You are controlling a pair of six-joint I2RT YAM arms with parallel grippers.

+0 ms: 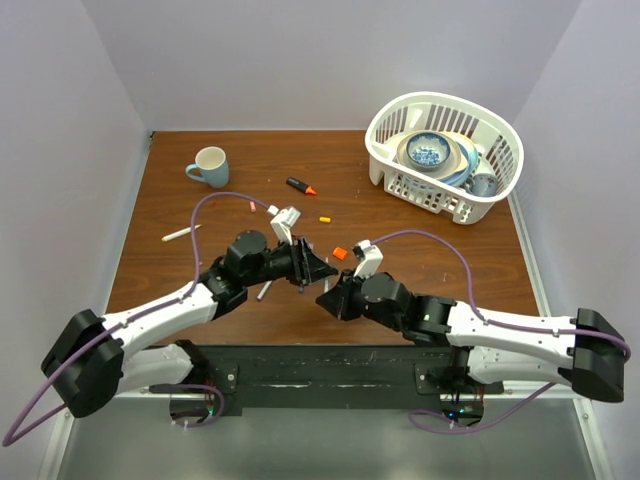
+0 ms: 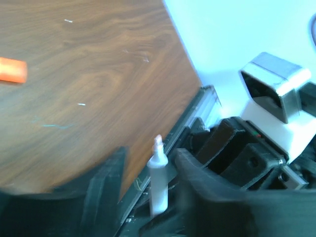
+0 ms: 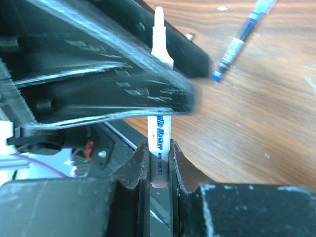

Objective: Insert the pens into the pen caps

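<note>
The two grippers meet over the middle of the table. My right gripper [image 3: 159,153] [image 1: 325,297] is shut on the rear end of a white marker pen [image 3: 159,136], which stands upright with its bare tip up. My left gripper [image 2: 148,158] [image 1: 305,268] straddles the same pen [image 2: 158,182] near the tip. Its fingers stand apart with gaps on both sides, and one dark finger [image 3: 123,94] crosses in front of the barrel. An orange pen cap [image 1: 340,254] [image 2: 12,69] lies on the wood just beyond the grippers. A smaller orange-yellow cap [image 1: 325,219] lies farther back.
A blue pen [image 3: 237,42] lies on the table beneath my left gripper. A black pen with an orange end [image 1: 300,186], a white pen [image 1: 181,233] and a small pink piece [image 1: 252,208] lie farther off. A blue mug [image 1: 209,166] stands back left, a white basket [image 1: 390,150] of dishes back right.
</note>
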